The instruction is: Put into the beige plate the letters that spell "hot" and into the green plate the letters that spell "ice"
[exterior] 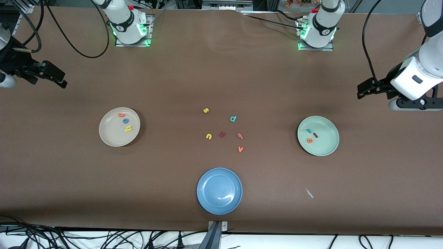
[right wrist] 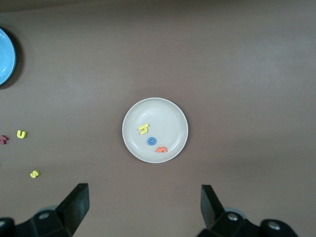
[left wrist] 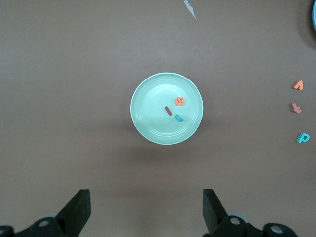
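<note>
Looking at the front view first: beige plate (exterior: pixel 119 127) sits toward the right arm's end with an orange letter (exterior: pixel 121 115), blue "o" (exterior: pixel 125 120) and yellow "h" (exterior: pixel 128 129) inside; green plate (exterior: pixel 318 135) toward the left arm's end holds teal "c" (exterior: pixel 309 130), dark red "i" (exterior: pixel 315 135) and orange "e" (exterior: pixel 309 140). By my read both words are sorted, nothing left to pick. Right gripper (exterior: pixel 55 76) hangs over bare table at its own end, left gripper (exterior: pixel 363 92) likewise, both waiting and empty. Leftover letters cluster mid-table, nearer the front camera than the bases, with the blue plate (exterior: pixel 219 191) nearest the camera. Left wrist view: the left gripper's fingers (left wrist: pixel 79 210) are spread wide, nothing between them, green plate straight below with its three letters apart from the rim. Risk: any needless descent could clip the rim and tip the light foam pieces out. Right wrist view: fingers (right wrist: pixel 76 202) also spread, empty, beige plate centred below; the orange piece lies close to the "o" and I can't confirm its shape is a "t" at this size. Main failure mode from here is a false pick: the stray orange letter (exterior: pixel 240 136) and orange "v" (exterior: pixel 240 149) mid-table look similar, so a re-check could grab one and spoil a finished plate.
</note>
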